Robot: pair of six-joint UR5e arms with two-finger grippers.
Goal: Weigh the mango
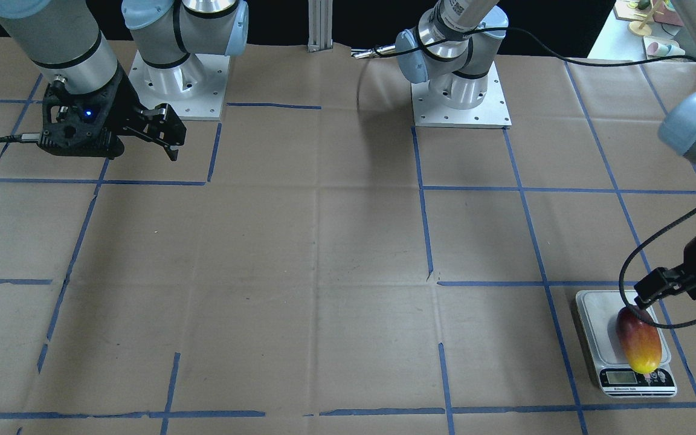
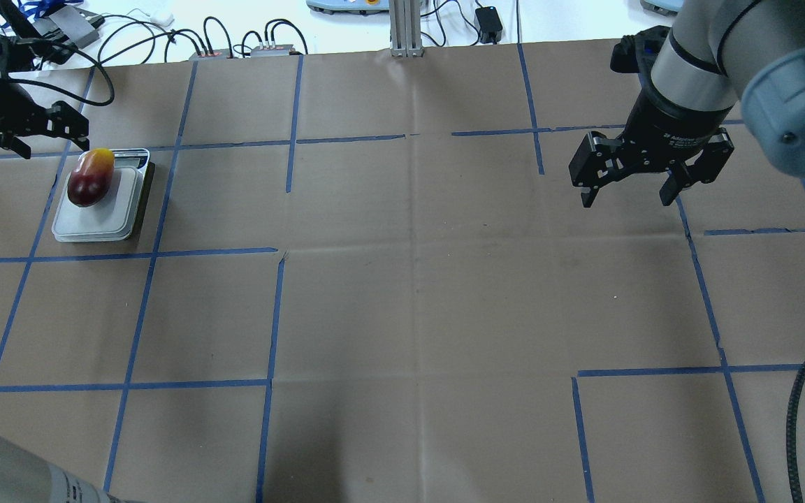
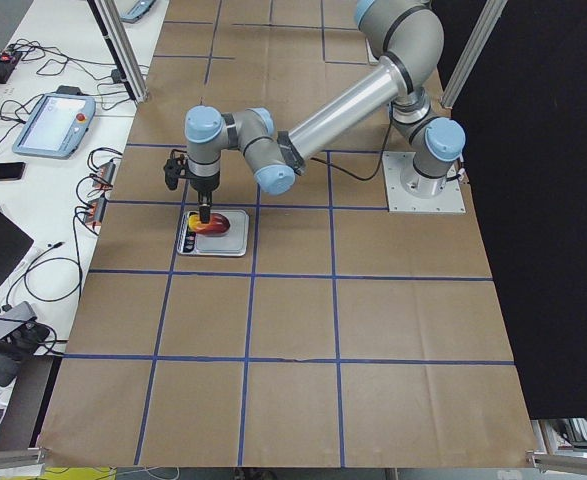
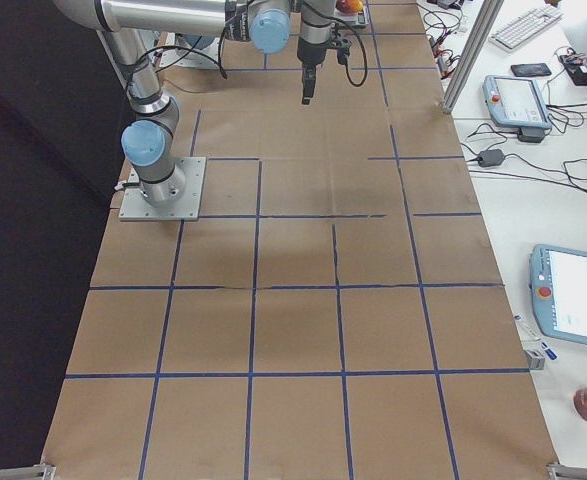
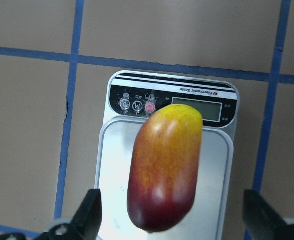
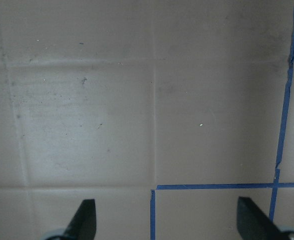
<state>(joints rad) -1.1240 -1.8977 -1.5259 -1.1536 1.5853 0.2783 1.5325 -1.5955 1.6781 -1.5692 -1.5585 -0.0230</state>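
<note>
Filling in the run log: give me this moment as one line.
mango on scale | left claw open over mango | right claw open over table

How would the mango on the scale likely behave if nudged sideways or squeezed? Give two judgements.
The mango is a rounded oval lying on the flat scale, so a sideways nudge would probably roll it. Its skin shows shiny highlights, so it may slip when pinched.

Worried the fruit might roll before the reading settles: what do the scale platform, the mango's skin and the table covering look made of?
The scale platform: smooth, pale grey-white with a faint sheen, probably plastic or brushed metal; can't tell which. The mango: natural waxy skin, glossy, with bright highlights. The table covering: matte brown paper or cardboard, with visible fold creases.
</note>
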